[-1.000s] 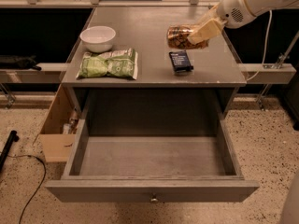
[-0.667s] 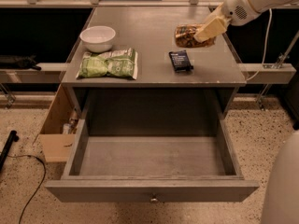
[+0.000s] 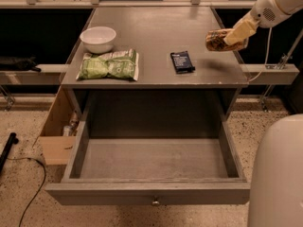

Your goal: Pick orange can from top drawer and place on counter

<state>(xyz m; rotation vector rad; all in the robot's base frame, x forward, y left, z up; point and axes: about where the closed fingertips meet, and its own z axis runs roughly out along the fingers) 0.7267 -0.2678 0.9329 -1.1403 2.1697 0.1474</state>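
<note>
- Since a second ago I have carried the small shiny orange-and-gold drink can [image 3: 215,40] sideways, from over the counter's back middle part out to its right edge
- My two-finger gripper [image 3: 233,37] is closed on that can; one pale finger [image 3: 240,30] lies across the can's right end, and the can's mottled body sticks out towards the counter's middle
- The can lies on its side in my grip, in the air above the flat grey square counter [image 3: 156,27], not touching it; a dim shadow falls on the counter's right part below it
- My white arm [image 3: 279,4] reaches in from beyond the counter's right back corner
- A flat dark blue packet [image 3: 182,61] lies on the counter right of its middle, towards the front edge
- A white round bowl [image 3: 98,38] sits at the counter's left side, and a crinkled green snack bag [image 3: 109,65] lies just in front of it, near the counter's front left corner
- Under the counter's front edge the wide shallow grey wooden drawer [image 3: 151,157] stands pulled out, its small metal knob [image 3: 155,202] at the middle of the front panel
- A brown cardboard box [image 3: 54,131] stands on the floor below the counter's left side
</note>
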